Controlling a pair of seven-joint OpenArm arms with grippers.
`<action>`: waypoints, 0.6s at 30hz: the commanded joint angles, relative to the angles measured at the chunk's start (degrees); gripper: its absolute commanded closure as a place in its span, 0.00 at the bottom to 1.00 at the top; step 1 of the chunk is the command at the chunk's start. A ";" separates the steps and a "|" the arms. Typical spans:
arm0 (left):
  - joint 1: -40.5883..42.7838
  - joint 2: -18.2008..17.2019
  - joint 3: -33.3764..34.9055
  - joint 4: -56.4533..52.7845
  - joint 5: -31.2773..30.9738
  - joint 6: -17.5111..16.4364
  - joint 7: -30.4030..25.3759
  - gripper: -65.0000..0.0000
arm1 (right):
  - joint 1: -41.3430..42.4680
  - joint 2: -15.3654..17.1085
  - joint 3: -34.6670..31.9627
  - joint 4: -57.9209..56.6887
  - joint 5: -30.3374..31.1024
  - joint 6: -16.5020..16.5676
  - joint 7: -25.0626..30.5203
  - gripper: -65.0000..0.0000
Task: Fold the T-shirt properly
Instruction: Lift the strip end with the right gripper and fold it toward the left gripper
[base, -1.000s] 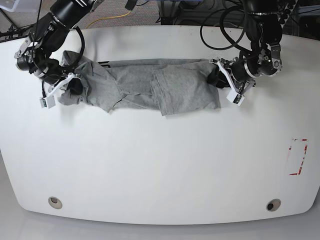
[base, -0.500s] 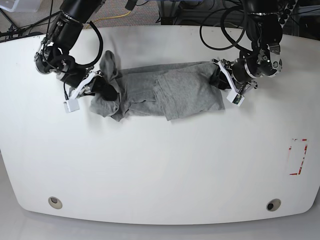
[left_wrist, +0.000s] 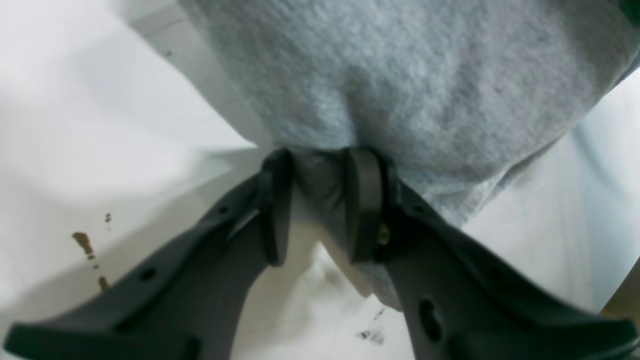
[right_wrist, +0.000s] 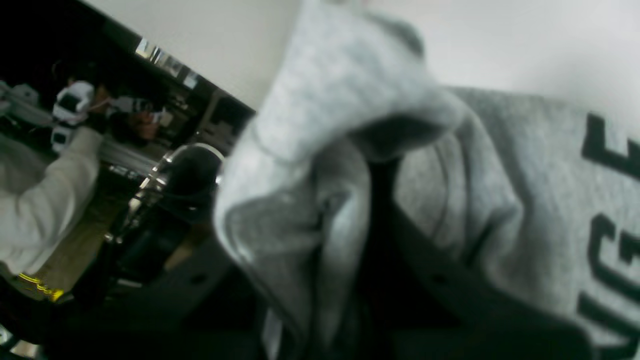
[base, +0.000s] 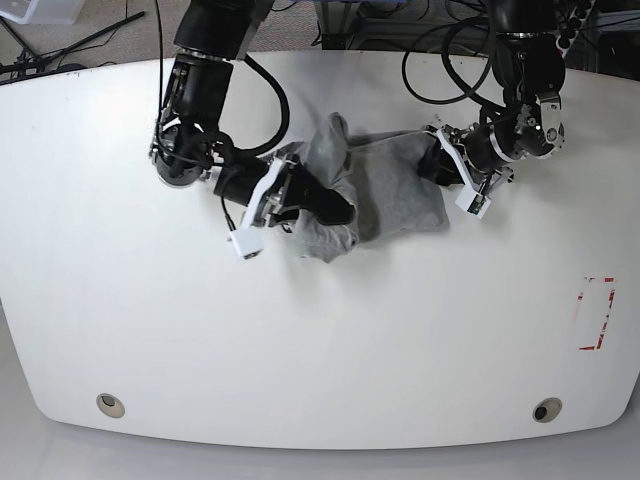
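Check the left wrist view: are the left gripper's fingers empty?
No, the left gripper has a bunch of the grey T-shirt pinched between its two fingers.

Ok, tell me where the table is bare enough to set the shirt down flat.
Bare table runs below the T-shirt to the near edge. Far left is bare too. Crowded: the middle back, where the right hand and left hand grip the shirt.
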 joint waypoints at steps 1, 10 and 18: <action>0.46 -1.39 0.09 0.06 3.53 0.61 3.54 0.75 | 1.99 -0.32 -6.02 0.80 0.08 0.14 6.60 1.00; 0.20 -1.66 0.09 0.06 3.35 0.52 3.54 0.75 | 4.28 -0.15 -12.87 -6.85 -8.36 0.14 12.14 0.86; 0.20 -1.30 -0.09 0.15 3.27 -3.96 3.54 0.75 | 5.42 -0.15 -12.96 -10.98 -15.21 0.14 16.98 0.26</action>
